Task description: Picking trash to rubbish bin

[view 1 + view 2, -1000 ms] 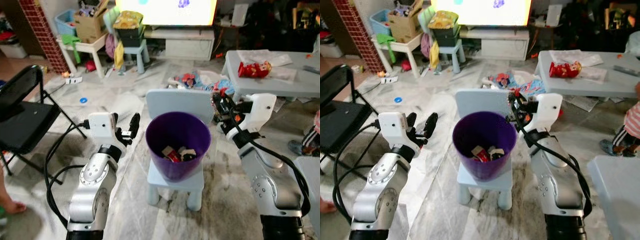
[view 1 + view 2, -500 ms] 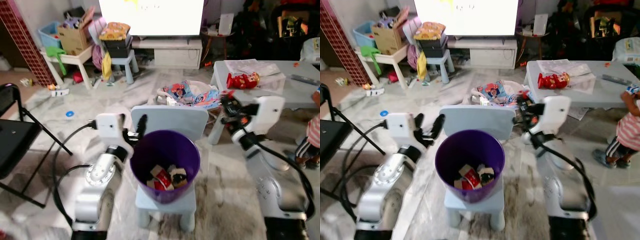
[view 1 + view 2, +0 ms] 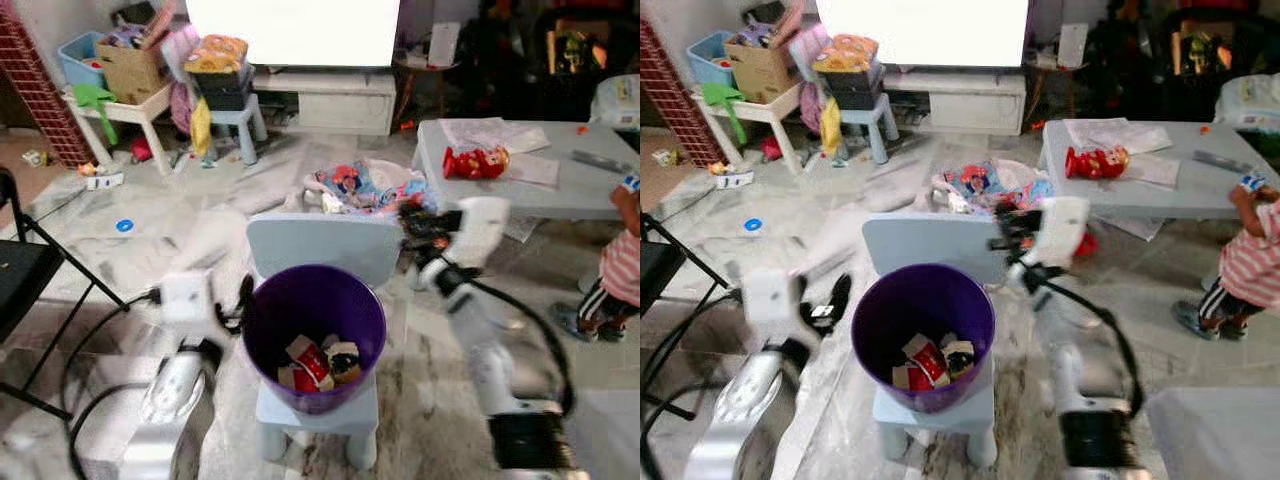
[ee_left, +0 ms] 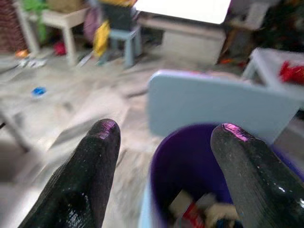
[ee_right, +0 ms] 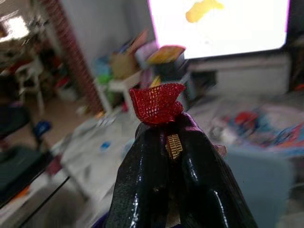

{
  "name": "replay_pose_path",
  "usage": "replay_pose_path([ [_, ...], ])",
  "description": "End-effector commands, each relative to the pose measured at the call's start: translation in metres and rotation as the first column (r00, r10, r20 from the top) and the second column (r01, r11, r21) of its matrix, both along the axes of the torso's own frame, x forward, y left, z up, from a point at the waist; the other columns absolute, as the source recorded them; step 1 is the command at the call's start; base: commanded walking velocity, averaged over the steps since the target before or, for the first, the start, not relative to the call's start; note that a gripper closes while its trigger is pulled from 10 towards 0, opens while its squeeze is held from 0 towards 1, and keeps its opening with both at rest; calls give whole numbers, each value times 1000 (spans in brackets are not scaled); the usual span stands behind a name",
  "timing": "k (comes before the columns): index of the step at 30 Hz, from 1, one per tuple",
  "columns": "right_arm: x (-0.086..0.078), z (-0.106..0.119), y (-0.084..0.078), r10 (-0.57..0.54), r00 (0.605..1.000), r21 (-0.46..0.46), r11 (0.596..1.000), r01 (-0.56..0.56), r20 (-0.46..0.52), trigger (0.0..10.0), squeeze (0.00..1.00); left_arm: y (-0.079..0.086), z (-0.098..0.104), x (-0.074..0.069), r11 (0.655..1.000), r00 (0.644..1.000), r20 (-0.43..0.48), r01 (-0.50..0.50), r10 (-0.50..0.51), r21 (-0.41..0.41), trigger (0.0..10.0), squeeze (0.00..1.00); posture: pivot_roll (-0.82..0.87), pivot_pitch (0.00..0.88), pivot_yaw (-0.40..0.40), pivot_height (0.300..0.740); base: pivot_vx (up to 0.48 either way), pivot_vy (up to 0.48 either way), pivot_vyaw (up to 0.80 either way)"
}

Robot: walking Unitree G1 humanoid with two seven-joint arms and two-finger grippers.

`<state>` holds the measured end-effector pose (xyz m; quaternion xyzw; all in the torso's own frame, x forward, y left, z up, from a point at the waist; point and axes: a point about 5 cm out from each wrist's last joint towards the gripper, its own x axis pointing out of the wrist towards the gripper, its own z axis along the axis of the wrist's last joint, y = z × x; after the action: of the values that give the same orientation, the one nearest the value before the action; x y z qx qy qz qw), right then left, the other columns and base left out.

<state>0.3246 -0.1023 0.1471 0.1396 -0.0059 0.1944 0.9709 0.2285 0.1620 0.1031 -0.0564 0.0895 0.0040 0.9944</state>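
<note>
A purple bin [image 3: 262, 322] stands on a small light-blue chair [image 3: 310, 243]; red and white trash [image 3: 318, 362] lies in its bottom. My right gripper [image 3: 412, 222] hovers at the right end of the chair back, just behind and above the bin's rim. It is shut on a red mesh scrap [image 5: 156, 102] that sticks out past its fingertips [image 5: 142, 137]. My left gripper [image 3: 822, 298] is low beside the bin's left wall, open and holding nothing. In the left wrist view its fingers [image 4: 92, 156] straddle the bin's left rim.
A grey-blue low table [image 3: 520, 175] with a red toy [image 3: 475, 160] stands at right, and a child [image 3: 622, 250] is beside it. A black folding chair [image 3: 20, 280] stands at left. Clothes and toys [image 3: 365, 185] are piled on the floor behind the chair.
The view has shifted and blurred. My left gripper dropped lower along the bin's left side. The right gripper, still shut on the red scrap, drew in toward the chair back.
</note>
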Motion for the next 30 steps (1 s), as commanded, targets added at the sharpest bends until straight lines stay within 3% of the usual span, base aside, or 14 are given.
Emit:
replay_pose_path([
  [1, 5, 0, 7, 24, 1000, 0, 1000, -24, 3, 0, 0, 4, 2, -7, 1000, 1000, -8, -16, 16, 17, 10000, 0, 153, 83, -14, 740, 0, 0, 0],
  [3, 7, -8, 21, 83, 996, -15, 996, -83, -37, 0, 0, 8, 0, -20, 999, 999, -31, -25, 26, 34, 10000, 0, 186, 92, -17, 740, 0, 0, 0],
  [8, 6, -23, 41, 164, 980, -37, 985, -169, -110, 0, 0, 13, -3, -33, 998, 997, -65, -46, 49, 48, 10000, 0, 209, 100, -24, 740, 0, 0, 0],
  [9, 4, -28, 51, 205, 970, -29, 977, -211, -134, 2980, 0, 13, -4, -39, 997, 995, -78, -51, 55, 50, 10000, 0, 230, 107, -32, 740, 0, 0, 0],
  [10, 2, -31, 58, 232, 962, -27, 971, -239, -144, 8510, 0, 12, -4, -41, 997, 995, -84, -53, 57, 50, 10000, 0, 230, 107, -32, 740, 0, 0, 0],
  [11, 2, -31, 58, 232, 962, -27, 971, -239, -144, 8510, 0, 12, -4, -41, 997, 995, -84, -53, 57, 50, 10000, 0, 230, 107, -32, 740, 0, 0, 0],
  [12, 0, -35, 68, 276, 948, -25, 959, -284, -159, 10000, 0, 11, -3, -46, 997, 994, -93, -56, 60, 47, 10000, 0, 241, 112, -39, 740, 0, 0, 0],
  [14, -5, -43, 80, 330, 926, -37, 939, -342, -184, 10000, 0, 9, -2, -50, 998, 993, -102, -56, 60, 41, 10000, 0, 261, 117, -48, 740, 0, 0, 0],
  [15, -7, -45, 84, 344, 920, -36, 933, -357, -188, 10000, 220, 8, -2, -52, 998, 993, -105, -58, 62, 40, 10000, 0, 269, 120, -52, 740, 0, 0, 0],
  [16, -9, -47, 86, 355, 915, -31, 929, -368, -193, 10000, 714, 8, -2, -53, 997, 992, -108, -61, 65, 38, 10000, 0, 277, 123, -55, 740, 0, 0, 0],
  [17, -12, -50, 90, 372, 906, -31, 922, -386, -201, 10000, 1000, 9, -2, -56, 997, 991, -113, -71, 75, 36, 10000, 0, 289, 128, -61, 740, 0, 0, 0],
  [30, -9, -48, 90, 376, 913, -35, 922, -385, -157, 10000, 1000, 7, -2, -61, 998, 988, -142, -65, 67, 21, 10000, 0, 296, 138, -68, 740, 0, 0, 0],
])
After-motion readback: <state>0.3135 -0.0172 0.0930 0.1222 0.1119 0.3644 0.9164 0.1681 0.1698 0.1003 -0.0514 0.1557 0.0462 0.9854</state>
